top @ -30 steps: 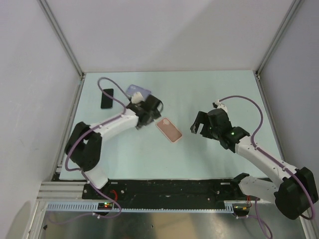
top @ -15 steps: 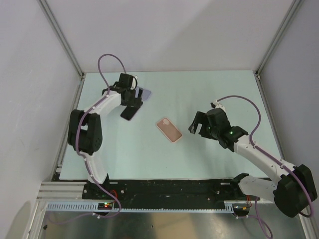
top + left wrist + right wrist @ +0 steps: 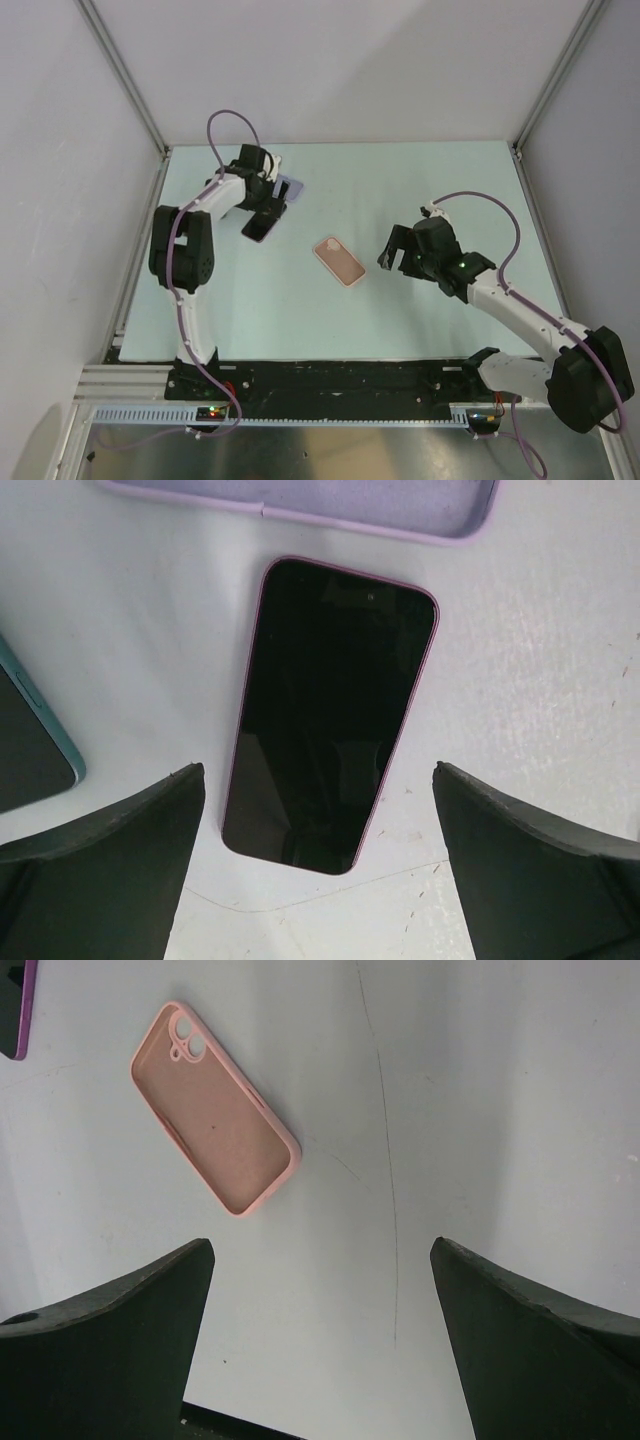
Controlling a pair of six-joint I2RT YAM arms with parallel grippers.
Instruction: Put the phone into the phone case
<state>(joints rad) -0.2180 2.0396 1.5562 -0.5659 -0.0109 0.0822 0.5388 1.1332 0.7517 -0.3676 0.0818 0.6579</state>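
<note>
Top external: the pale matte worktop (image 3: 430,180) is carrying everything flat. The left end effector (image 3: 315,780) is hovering far left with fingers spread apart, probably lining up a pick. The right end effector (image 3: 320,1250) is hanging mid-worktop, fingers also apart and empty, overlooking the pink case (image 3: 213,1148), which is lying cavity-up: soft-looking, rounded corners, ready to receive. A lilac case (image 3: 300,500) is sitting just beyond the phone (image 3: 335,705), a glossy black slab, screen-up, thin pink rim, ungripped between the left fingers. A teal-edged phone (image 3: 30,740) is showing alongside.

the left hand (image 3: 264,203) hovers over the dark phone (image 3: 258,228), while the pink case (image 3: 338,261) lies near the right hand (image 3: 397,255).
</note>
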